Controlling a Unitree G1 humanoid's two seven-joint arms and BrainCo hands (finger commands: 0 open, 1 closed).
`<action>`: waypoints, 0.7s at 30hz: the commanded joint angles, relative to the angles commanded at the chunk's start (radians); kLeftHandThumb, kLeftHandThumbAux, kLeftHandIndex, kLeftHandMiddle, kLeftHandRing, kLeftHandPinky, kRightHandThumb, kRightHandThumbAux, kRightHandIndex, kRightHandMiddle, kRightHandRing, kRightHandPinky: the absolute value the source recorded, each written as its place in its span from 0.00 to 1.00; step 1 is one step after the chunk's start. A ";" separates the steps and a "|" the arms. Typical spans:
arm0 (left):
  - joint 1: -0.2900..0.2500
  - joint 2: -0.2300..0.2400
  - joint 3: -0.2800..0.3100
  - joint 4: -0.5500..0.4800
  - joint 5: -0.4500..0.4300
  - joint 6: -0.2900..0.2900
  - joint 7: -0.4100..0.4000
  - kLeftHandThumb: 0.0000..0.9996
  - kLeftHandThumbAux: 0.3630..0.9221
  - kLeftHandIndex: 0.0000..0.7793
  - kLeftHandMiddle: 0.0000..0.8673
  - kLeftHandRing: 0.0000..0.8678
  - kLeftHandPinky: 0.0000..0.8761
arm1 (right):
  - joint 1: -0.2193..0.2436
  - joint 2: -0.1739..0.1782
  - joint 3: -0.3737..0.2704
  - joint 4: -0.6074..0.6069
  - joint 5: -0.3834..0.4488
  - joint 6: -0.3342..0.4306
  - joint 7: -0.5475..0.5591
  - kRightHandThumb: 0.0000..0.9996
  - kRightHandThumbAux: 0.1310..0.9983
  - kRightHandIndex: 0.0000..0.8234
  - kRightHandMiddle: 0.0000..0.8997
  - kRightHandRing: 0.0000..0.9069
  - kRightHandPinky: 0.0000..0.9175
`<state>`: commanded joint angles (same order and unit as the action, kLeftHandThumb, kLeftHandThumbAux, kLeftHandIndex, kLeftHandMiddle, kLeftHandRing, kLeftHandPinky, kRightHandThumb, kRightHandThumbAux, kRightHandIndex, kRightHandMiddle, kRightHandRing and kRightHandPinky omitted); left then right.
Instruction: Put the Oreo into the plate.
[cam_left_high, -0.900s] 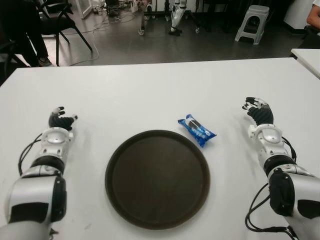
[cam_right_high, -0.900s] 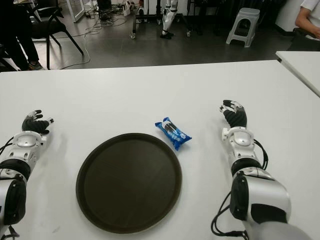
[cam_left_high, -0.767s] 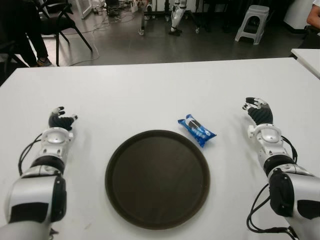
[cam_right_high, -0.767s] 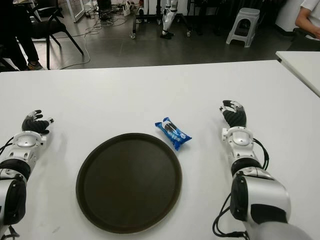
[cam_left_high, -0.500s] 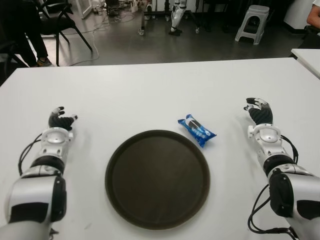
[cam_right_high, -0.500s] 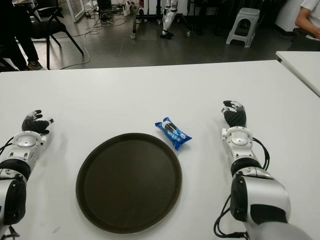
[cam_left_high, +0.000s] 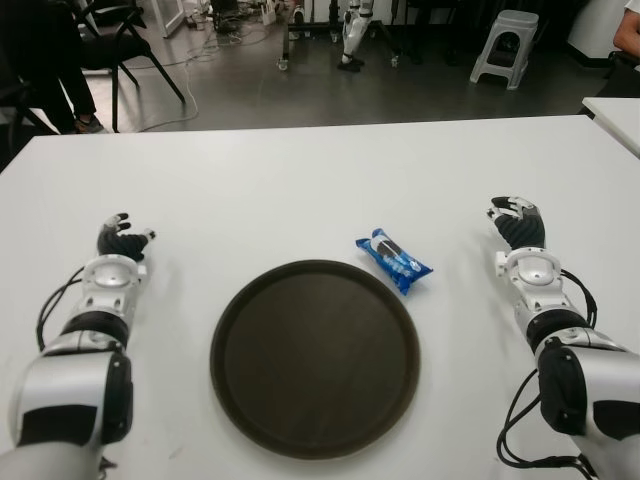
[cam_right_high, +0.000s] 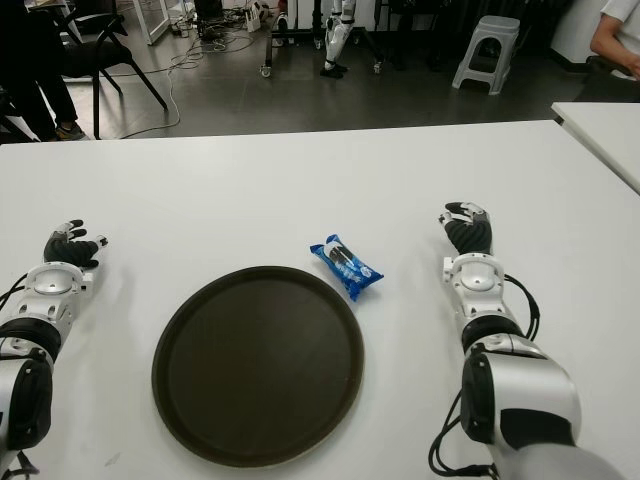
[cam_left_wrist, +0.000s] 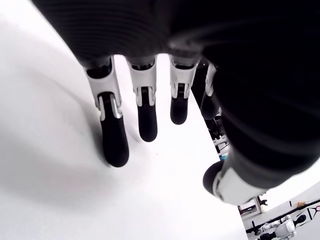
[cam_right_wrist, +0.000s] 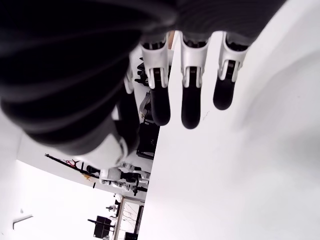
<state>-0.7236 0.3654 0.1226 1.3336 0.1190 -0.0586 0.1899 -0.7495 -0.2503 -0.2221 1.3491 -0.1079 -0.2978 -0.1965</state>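
A blue Oreo packet (cam_left_high: 394, 261) lies on the white table (cam_left_high: 300, 190), just off the far right rim of the round dark plate (cam_left_high: 314, 357), which holds nothing. My right hand (cam_left_high: 514, 222) shows to the right of the packet, well apart from it, fingers relaxed and holding nothing; the right wrist view shows its fingers (cam_right_wrist: 191, 100) extended over bare table. My left hand (cam_left_high: 119, 240) shows at the table's left side, left of the plate, its fingers (cam_left_wrist: 112, 140) extended and holding nothing.
Beyond the table's far edge are a chair (cam_left_high: 120, 40) at the left, cables on the floor, and a grey stool (cam_left_high: 505, 45). A second white table's corner (cam_left_high: 615, 115) shows at the far right.
My right hand is in essentially the same place as before. The Oreo packet, the plate and my left hand have not moved.
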 joint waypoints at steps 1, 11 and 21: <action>0.000 0.001 -0.001 0.000 0.001 0.000 0.000 0.33 0.71 0.14 0.17 0.20 0.20 | 0.000 0.000 0.001 0.000 -0.001 0.000 0.000 0.71 0.67 0.51 0.26 0.22 0.17; 0.001 0.000 0.001 0.001 -0.003 0.000 0.002 0.32 0.70 0.13 0.16 0.20 0.21 | 0.002 -0.001 0.011 -0.001 -0.004 -0.005 -0.003 0.71 0.67 0.51 0.15 0.09 0.07; 0.000 0.000 0.008 0.001 -0.010 0.001 -0.002 0.32 0.69 0.12 0.15 0.18 0.19 | 0.001 0.001 0.018 -0.001 -0.006 -0.008 -0.021 0.71 0.67 0.51 0.10 0.04 0.03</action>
<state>-0.7235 0.3653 0.1308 1.3344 0.1093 -0.0577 0.1878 -0.7481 -0.2498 -0.2036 1.3478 -0.1139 -0.3059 -0.2176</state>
